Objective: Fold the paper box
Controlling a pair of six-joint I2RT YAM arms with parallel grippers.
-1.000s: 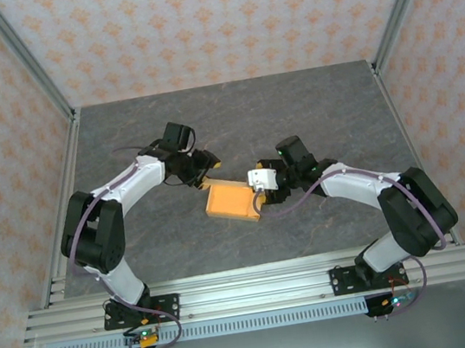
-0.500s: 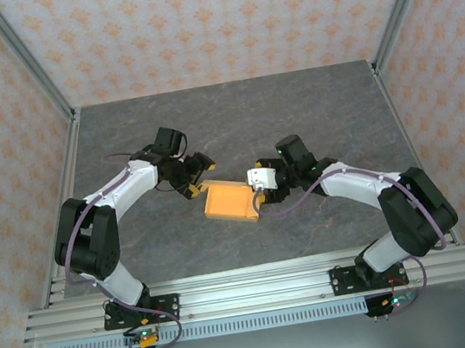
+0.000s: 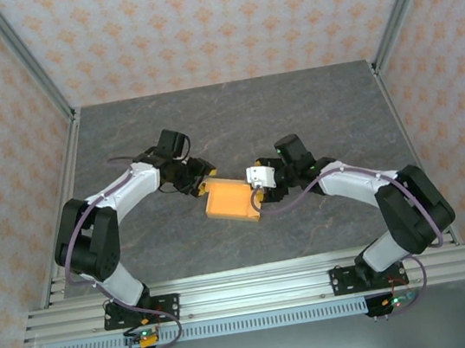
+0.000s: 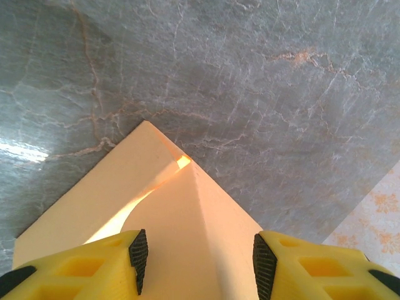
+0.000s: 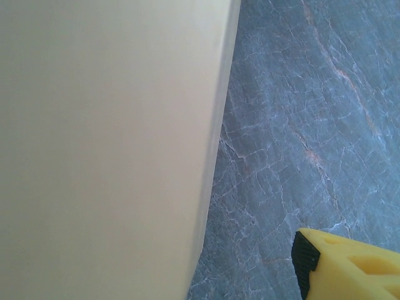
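We see the paper box [image 3: 229, 201] lying mid-surface [image 3: 309, 101] between the arms. The left end effector [image 3: 202, 185] is partly spread, its fingers [image 4: 138, 257] straddling a box corner. The right end effector [image 3: 258, 190] sits at the box's right edge, one finger [image 5: 305, 257] clear of the panel. We cannot tell whether it grips.

1. paper box [image 4: 169, 206]: thin orange-tan card, matt, smooth, sharp creases at the folds.
2. table top [image 4: 250, 81]: grey, marble-veined, smooth, faint sheen.
3. left gripper [image 4: 197, 259]: fingers [image 4: 81, 272] of yellow plastic, smooth; pads [image 4: 139, 253] black, matt.
4. frame rails [image 3: 259, 291]: bare metal, satin finish.
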